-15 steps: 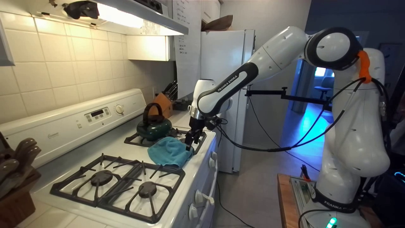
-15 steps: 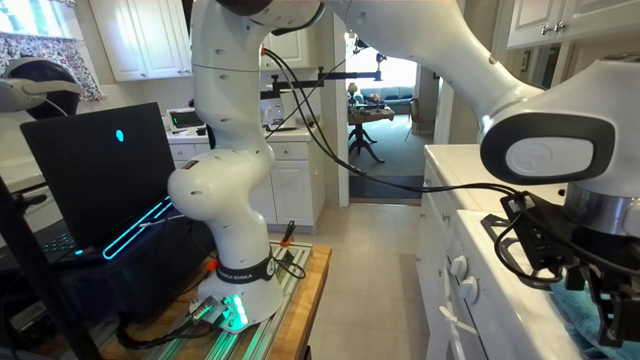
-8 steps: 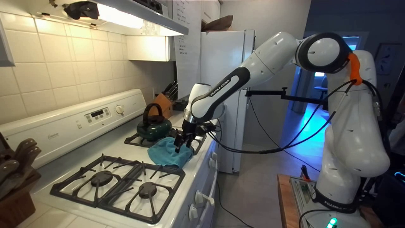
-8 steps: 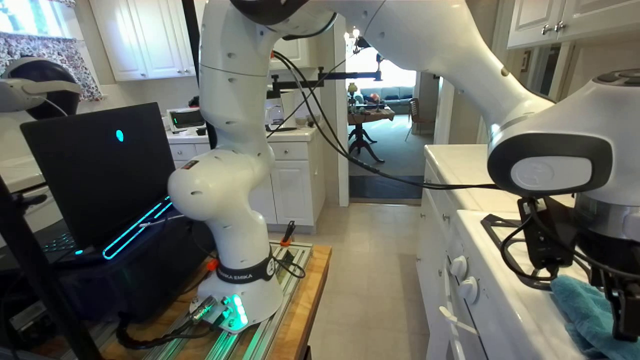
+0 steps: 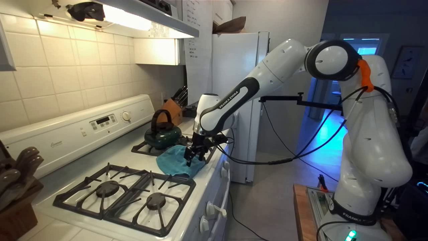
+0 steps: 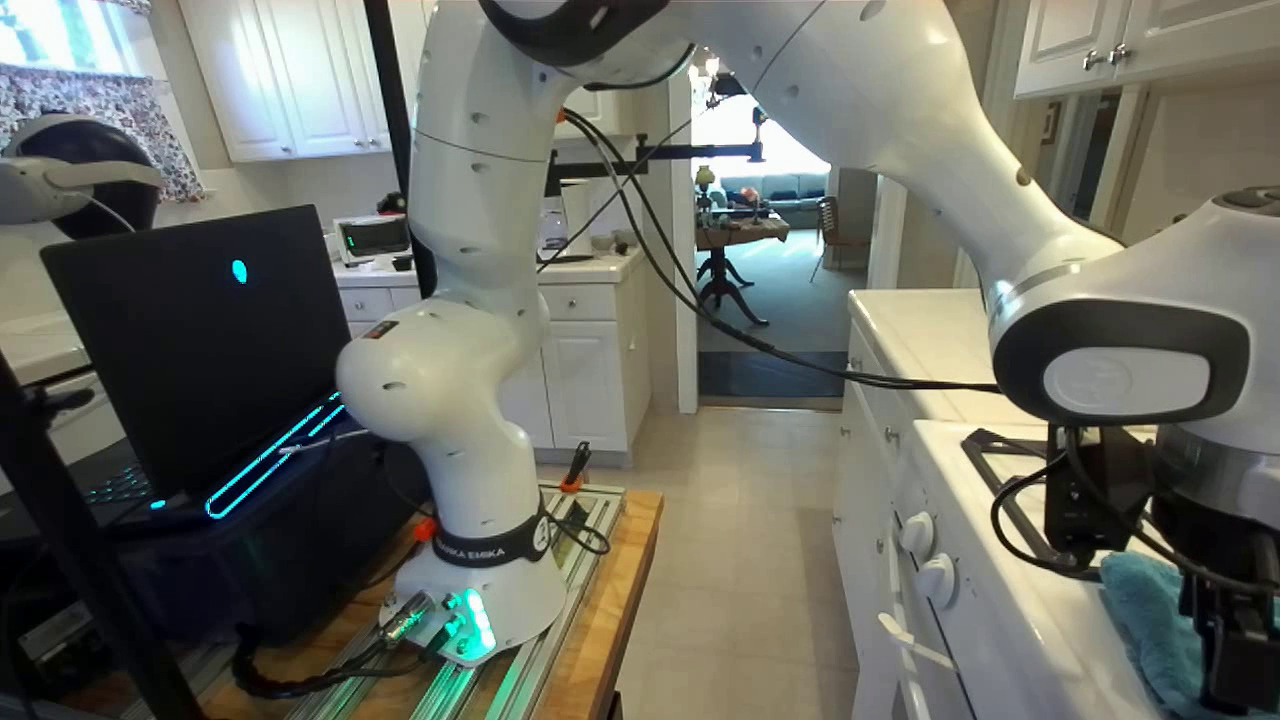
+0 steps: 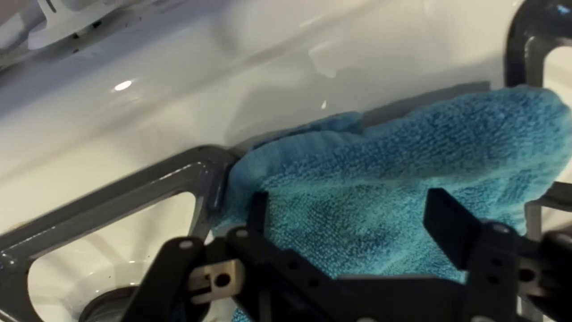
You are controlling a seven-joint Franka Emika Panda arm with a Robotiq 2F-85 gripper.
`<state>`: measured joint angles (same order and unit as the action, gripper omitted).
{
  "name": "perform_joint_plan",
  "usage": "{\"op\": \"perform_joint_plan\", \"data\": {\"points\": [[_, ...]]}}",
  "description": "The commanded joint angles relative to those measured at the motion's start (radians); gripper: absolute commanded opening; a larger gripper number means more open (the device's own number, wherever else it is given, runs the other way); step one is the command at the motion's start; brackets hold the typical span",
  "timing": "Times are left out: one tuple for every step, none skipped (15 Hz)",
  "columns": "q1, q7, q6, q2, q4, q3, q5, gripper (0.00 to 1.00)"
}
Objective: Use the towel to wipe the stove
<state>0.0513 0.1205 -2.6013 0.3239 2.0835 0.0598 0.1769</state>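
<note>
Sinking over towel (image 7: 389, 174): spread hand (image 7: 346, 208)

Home kitchen: stove (image 5: 130, 157), kettle (image 5: 163, 136), refrigerator (image 5: 235, 63), cabinets (image 6: 285, 75), patterned curtain (image 6: 110, 95), sofa (image 6: 800, 190) beyond.

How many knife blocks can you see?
2, in an exterior view: the brown-handled block at the picture's left edge, the black-handled block behind the green teapot. More could be hidden.

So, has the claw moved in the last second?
Yes: in an exterior view, against the unmoved kettle, the gripper has shifted left and lower in the picture, further over the towel.
</note>
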Motion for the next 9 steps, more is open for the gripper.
{"op": "perform_joint_plan", "data": {"points": [[-0.015, 0.060, 0.054, 0.044, -0.058, 0.014, -0.046, 0.59], [-0.014, 0.057, 0.063, 0.048, -0.065, 0.011, -0.046, 0.51], [-0.013, 0.053, 0.071, 0.051, -0.072, 0.009, -0.046, 0.45], [-0.012, 0.048, 0.075, 0.052, -0.076, 0.007, -0.045, 0.38], [-0.011, 0.044, 0.084, 0.052, -0.079, 0.005, -0.045, 0.31], [-0.005, 0.025, 0.095, 0.050, -0.081, -0.003, -0.034, 0.24], [0.001, 0.007, 0.108, 0.048, -0.081, -0.011, -0.023, 0.16], [0.005, -0.008, 0.116, 0.045, -0.078, -0.016, -0.018, 0.10], [0.009, -0.024, 0.129, 0.043, -0.076, -0.021, -0.013, 0.04]]}}
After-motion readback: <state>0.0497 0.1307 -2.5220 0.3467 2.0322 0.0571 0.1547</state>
